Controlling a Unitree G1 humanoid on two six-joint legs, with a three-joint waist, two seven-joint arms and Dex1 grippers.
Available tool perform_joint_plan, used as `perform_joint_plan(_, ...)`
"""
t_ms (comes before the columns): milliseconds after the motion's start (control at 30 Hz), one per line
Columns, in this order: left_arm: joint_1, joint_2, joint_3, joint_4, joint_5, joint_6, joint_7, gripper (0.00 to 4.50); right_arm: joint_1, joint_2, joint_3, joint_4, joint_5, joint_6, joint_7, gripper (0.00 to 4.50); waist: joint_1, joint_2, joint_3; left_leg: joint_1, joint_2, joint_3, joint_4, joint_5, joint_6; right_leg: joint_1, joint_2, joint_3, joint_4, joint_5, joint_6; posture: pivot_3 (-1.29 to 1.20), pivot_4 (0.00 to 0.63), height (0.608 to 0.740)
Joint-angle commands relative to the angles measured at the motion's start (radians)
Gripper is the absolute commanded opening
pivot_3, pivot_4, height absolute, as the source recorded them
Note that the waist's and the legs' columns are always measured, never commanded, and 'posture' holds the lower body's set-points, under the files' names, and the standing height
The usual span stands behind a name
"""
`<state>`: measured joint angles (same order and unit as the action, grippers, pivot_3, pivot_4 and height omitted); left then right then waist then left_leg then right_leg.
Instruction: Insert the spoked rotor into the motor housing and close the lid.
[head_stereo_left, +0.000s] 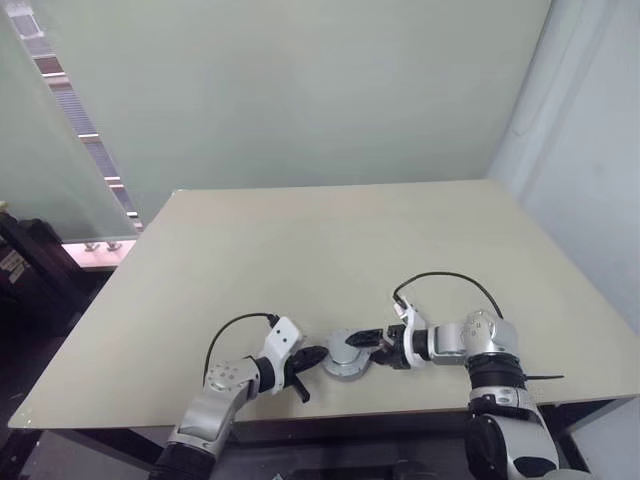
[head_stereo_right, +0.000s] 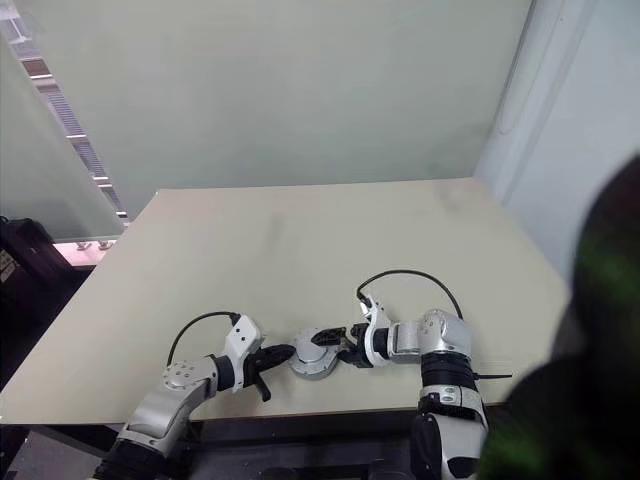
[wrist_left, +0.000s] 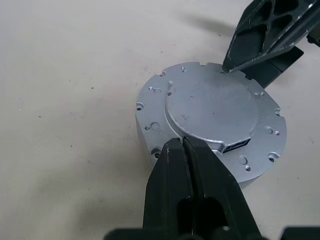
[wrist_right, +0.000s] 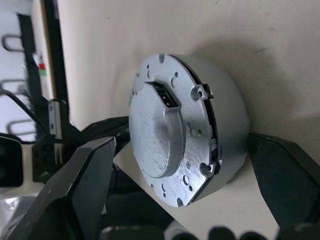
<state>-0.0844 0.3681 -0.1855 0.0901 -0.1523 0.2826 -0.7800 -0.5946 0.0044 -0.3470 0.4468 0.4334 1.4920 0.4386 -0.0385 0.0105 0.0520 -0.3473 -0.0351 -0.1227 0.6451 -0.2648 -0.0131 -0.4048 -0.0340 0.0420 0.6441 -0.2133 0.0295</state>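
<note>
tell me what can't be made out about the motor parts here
- Spoked rotor and windings: hidden under the round grey metal lid in both wrist views.
- Whether the lid is fully seated: right wrist view shows a dark seam; unclear.
- Silver housing body: too small in head views, flanked by both grippers.

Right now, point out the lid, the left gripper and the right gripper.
lid (wrist_left: 210, 102), left wrist view, on its flat raised top face.
left gripper (wrist_left: 184, 145), left wrist view, at its shut fingertips against the lid's edge.
right gripper (wrist_right: 182, 160), right wrist view, midway between its wide-open fingers.

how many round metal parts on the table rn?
1: a grey metal disc assembly near the table's front edge, between the left gripper and right gripper. Any parts inside it are hidden.
</note>
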Motion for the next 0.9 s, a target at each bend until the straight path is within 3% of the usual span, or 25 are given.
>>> perform_joint_plan(33,0.006,-0.008,-0.037,-0.008,0.006,0.01,-0.014,0.0,-0.025,0.029,-0.033,0.015,0.051,-0.006,0.001,4.49,-0.003,0.0,0.0,0.0,0.0,0.0,0.0,0.0,0.0,0.0,0.0,0.0,0.0,0.0,0.0,0.0,0.0,0.74)
perform_joint_plan(67,0.006,-0.008,-0.037,-0.008,0.006,0.01,-0.013,0.0,-0.027,0.031,-0.04,0.019,0.052,-0.006,-0.002,4.49,-0.005,0.0,0.0,0.0,0.0,0.0,0.0,0.0,0.0,0.0,0.0,0.0,0.0,0.0,0.0,0.0,0.0,0.74)
perform_joint_plan(167,0.006,-0.006,-0.035,-0.01,0.005,0.012,-0.012,0.0,-0.029,0.035,-0.055,0.036,0.056,-0.007,-0.009,3.87,-0.009,0.0,0.0,0.0,0.0,0.0,0.0,0.0,0.0,0.0,0.0,0.0,0.0,0.0,0.0,0.0,0.0,0.74)
perform_joint_plan(300,0.007,-0.005,-0.034,-0.011,0.005,0.013,-0.011,0.0,-0.029,0.038,-0.066,0.049,0.061,-0.008,-0.019,2.5,-0.012,0.001,0.0,0.0,0.0,0.0,0.0,0.0,0.0,0.0,0.0,0.0,0.0,0.0,0.0,0.0,0.0,0.74)
perform_joint_plan(467,0.01,-0.005,-0.032,-0.015,0.005,0.015,-0.009,0.0,-0.02,0.042,-0.069,0.05,0.069,-0.011,-0.028,1.26,-0.012,0.003,-0.003,0.002,0.001,0.001,0.0,0.0,0.0,0.001,0.0,0.0,0.001,0.0,0.0,0.0,0.0,0.74)
perform_joint_plan(900,0.012,-0.025,0.04,-0.055,-0.053,0.06,-0.005,0.0,-0.002,0.035,-0.056,0.037,0.072,-0.014,-0.051,1.25,-0.012,0.004,-0.003,0.002,0.001,0.001,0.0,0.0,0.001,0.001,0.0,0.0,0.001,0.0,0.0,0.0,0.0,0.74)
